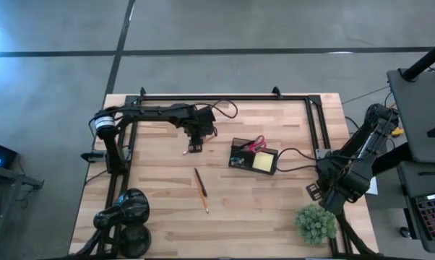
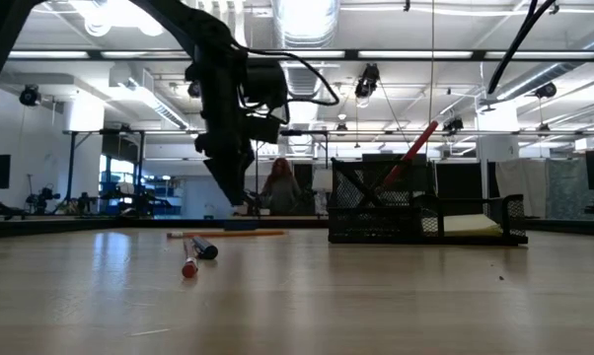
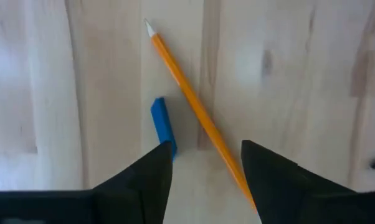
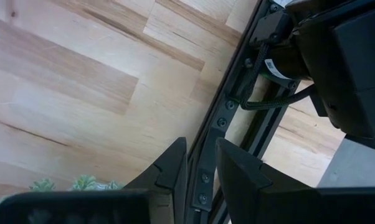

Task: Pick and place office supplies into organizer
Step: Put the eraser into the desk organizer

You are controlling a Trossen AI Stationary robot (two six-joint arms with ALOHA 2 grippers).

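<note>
My left gripper point(image 1: 194, 144) point(image 3: 206, 155) is open and points down over the table's far middle. An orange pencil point(image 3: 194, 106) and a tiny blue piece point(image 3: 162, 121) lie flat on the wood between its fingers; I cannot tell whether either finger touches them. The dark organizer point(image 1: 253, 155) point(image 2: 425, 212) stands to the right of it, with red-handled scissors point(image 1: 255, 143) point(image 2: 410, 153) leaning in one compartment and a yellowish note pad point(image 1: 263, 162) in the other. An orange pencil and a dark pen point(image 1: 201, 189) lie nearer. My right gripper point(image 1: 315, 191) point(image 4: 200, 155) waits at the right edge, open by a narrow gap.
A green spiky plant ball point(image 1: 315, 222) sits at the near right corner, and a black round lamp-like object point(image 1: 123, 213) at the near left. A black frame rail point(image 1: 225, 96) runs along the far and side edges. A cable loops from my right arm toward the organizer.
</note>
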